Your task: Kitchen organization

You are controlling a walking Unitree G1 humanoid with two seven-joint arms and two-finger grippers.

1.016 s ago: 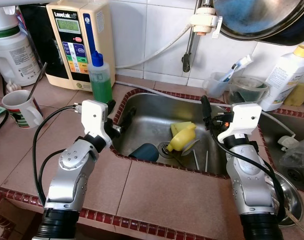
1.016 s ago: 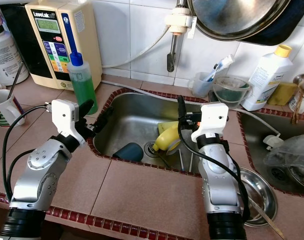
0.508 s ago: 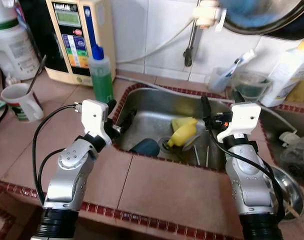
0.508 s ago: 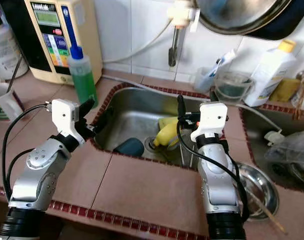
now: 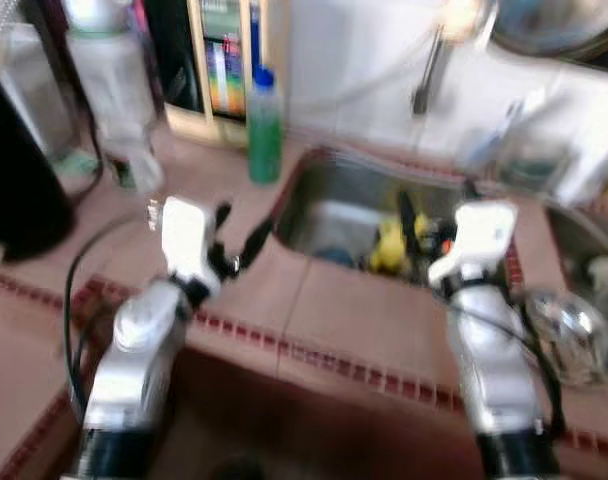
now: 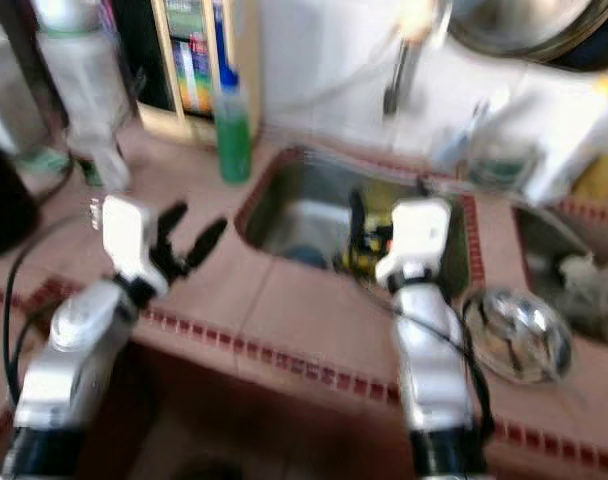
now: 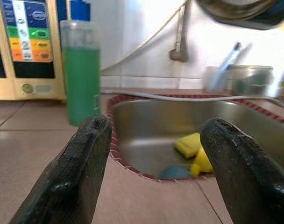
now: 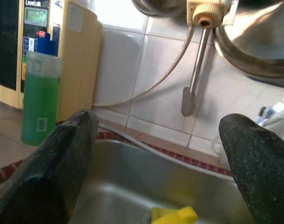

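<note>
Facing sink point(image 7: 146, 140): sponge point(image 7: 188, 144), green bottle point(image 7: 80, 74), spread jaws.

A clear plastic bottle of green liquid with a blue cap point(image 7: 80, 74) stands before a cream wall unit with coloured buttons point(image 7: 26, 46). The table point(image 5: 334, 320) is salmon-pink tile edged with dark red and pale checks. The dull grey steel sink point(image 7: 179, 126) holds a yellow sponge, a smooth yellow plastic item and something blue-grey. White wall tiles point(image 8: 132, 70) rise behind. Black fingers point(image 7: 81, 172) show a grainy texture.
</note>
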